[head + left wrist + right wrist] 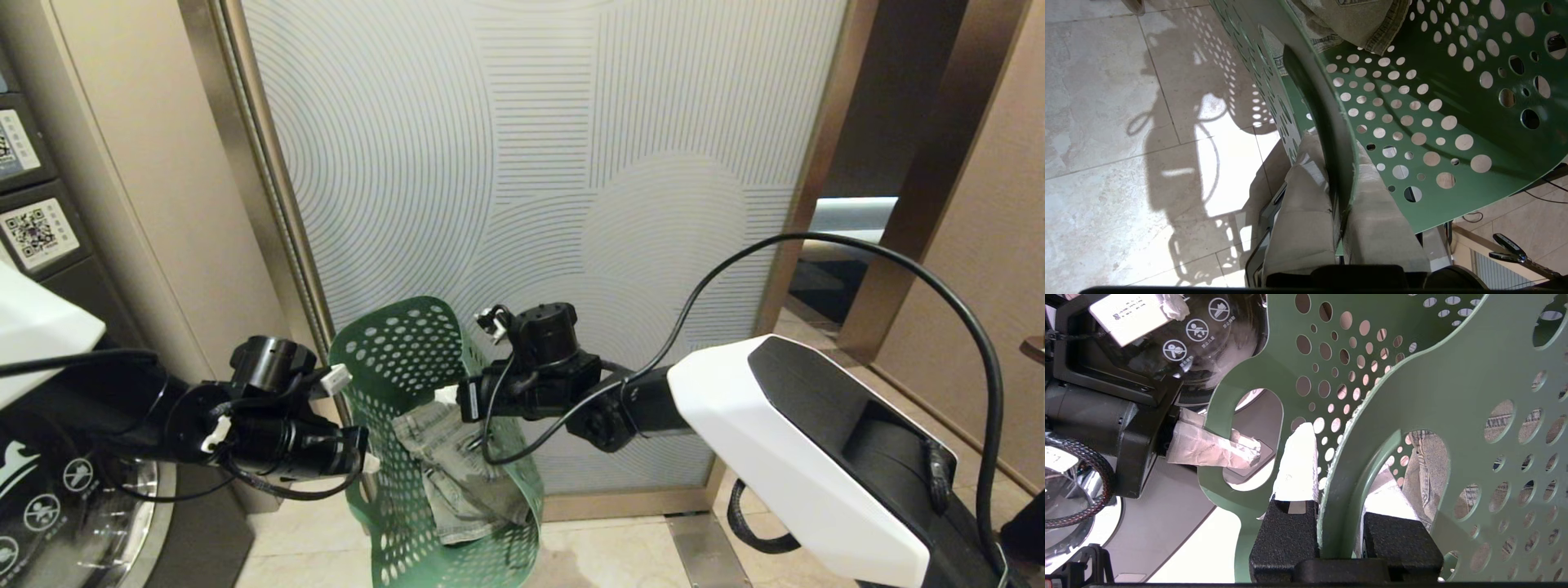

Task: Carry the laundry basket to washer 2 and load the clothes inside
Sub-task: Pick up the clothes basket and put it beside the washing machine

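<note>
Green laundry basket (pixel 408 351) hangs roughly upright between both arms, above the tiled floor (pixel 620 555), in front of a patterned glass panel (pixel 531 147). Left hand (pixel 359 457) pinched tight on one side wall; right hand (pixel 465 400) clamped on the opposite handle rim. Folded denim (pixel 457 474) slumps inside. A washer door (pixel 73 506) shows at far left, its number unseen.

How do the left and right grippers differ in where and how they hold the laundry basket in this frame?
The left gripper pinches the laundry basket on its left wall, beside a washer; the right gripper pinches the opposite wall, nearer the patterned panel. The right gripper sits slightly higher than the left. Both are shut on a handle edge, with the clothes hanging inside.
</note>
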`<state>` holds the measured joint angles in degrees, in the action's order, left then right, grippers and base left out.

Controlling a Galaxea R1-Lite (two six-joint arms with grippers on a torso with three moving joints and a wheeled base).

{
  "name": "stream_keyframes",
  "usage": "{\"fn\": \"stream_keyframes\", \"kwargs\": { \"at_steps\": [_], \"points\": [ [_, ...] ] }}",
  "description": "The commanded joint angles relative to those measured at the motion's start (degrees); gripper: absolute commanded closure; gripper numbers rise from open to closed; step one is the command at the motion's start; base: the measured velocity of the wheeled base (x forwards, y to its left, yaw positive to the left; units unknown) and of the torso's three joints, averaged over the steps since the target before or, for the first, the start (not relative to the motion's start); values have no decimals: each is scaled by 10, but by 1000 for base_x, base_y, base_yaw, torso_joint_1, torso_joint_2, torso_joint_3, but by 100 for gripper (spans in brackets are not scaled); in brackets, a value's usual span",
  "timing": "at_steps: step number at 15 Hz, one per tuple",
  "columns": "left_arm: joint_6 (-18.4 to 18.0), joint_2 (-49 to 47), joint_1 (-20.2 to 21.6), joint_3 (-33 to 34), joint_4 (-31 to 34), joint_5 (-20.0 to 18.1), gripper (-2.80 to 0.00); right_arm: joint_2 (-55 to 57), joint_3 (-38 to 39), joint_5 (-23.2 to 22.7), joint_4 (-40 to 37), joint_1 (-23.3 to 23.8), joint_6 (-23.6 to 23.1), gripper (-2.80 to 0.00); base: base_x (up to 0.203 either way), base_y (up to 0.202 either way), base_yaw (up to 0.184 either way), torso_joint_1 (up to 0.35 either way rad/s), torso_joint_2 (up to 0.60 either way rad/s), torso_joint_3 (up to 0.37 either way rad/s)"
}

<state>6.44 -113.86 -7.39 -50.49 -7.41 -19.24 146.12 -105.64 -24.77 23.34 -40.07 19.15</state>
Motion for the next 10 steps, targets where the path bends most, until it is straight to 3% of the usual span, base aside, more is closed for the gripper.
{"fn": "stream_keyframes", "kwargs": {
  "at_steps": [1,4,10],
  "points": [
    [1,-4,0,0,-1,-1,0,3,1,-1,1,0,1,0,0,0,0,0,0,0],
    [1,-6,0,0,-1,-2,0,7,-2,2,2,0,2,0,1,-3,22,1,1,2],
    [1,-11,0,-1,-1,-2,0,11,-4,2,2,0,2,0,2,-6,164,2,2,3]
  ]
}}
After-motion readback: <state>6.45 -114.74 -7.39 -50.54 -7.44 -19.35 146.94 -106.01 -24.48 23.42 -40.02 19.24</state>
